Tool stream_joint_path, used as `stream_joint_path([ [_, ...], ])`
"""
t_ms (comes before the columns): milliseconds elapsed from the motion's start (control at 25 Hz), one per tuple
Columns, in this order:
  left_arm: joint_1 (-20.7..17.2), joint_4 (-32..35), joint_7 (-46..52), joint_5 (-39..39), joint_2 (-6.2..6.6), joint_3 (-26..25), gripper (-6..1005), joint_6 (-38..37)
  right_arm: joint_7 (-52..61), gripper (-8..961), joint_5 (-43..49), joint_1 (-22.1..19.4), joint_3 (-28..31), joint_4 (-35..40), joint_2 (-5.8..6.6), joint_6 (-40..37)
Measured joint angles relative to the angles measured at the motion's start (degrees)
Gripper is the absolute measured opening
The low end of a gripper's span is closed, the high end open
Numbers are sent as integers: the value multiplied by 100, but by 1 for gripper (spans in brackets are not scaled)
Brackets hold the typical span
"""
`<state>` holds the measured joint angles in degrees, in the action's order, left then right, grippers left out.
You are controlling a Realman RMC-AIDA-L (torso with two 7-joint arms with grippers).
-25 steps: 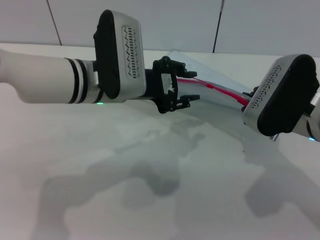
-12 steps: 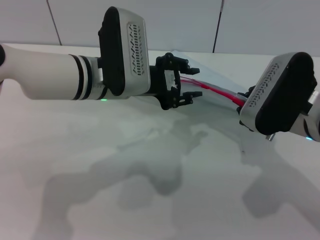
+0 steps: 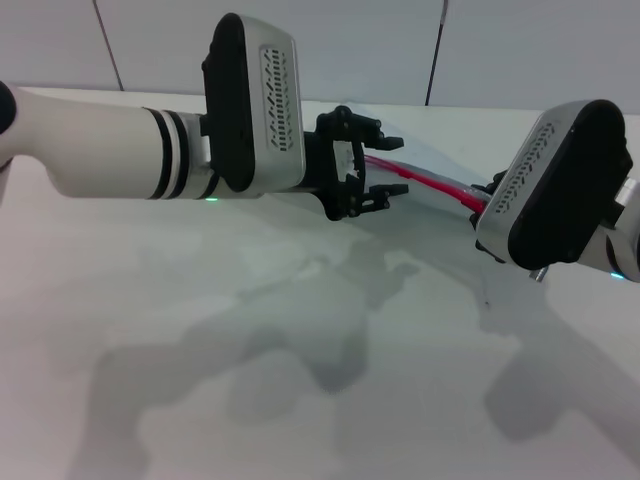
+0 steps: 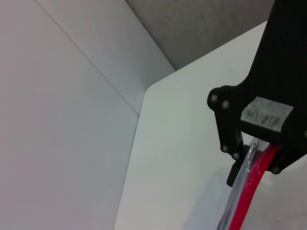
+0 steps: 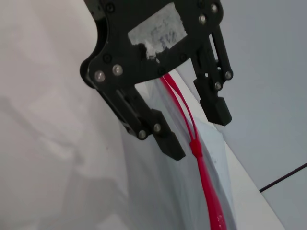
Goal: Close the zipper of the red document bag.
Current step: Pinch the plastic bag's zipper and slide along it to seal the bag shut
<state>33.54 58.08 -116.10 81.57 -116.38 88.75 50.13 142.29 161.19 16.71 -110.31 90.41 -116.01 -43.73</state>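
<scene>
Translucent pale blue-grey plastic document bag (image 3: 440, 175) lying flat on white table (image 3: 300, 380), far side, between both arms; bright red zipper strip (image 3: 430, 184) along one long edge, two tracks parted near one end then merging; left gripper (image 3: 385, 165) spread wide, hovering at zipper end; right gripper (image 5: 196, 136) nearly closed, pinching bag at red strip.

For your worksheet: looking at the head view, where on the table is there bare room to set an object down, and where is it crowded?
Free: the wide near part of the table, in front of both arms, bearing only shadows. Crowded: the far side, where the left gripper and right gripper flank the document bag and its red zipper.
</scene>
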Motion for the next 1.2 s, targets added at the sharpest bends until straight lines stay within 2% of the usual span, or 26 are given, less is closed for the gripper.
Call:
stream_joint_path([
  [680, 59, -181, -109, 141, -3, 107, 461, -138, 0, 72, 34, 2, -28, 92, 0, -126],
  [1200, 82, -399, -498, 589, -7, 219, 444, -138, 0, 77, 44, 10, -109, 238, 0, -197],
])
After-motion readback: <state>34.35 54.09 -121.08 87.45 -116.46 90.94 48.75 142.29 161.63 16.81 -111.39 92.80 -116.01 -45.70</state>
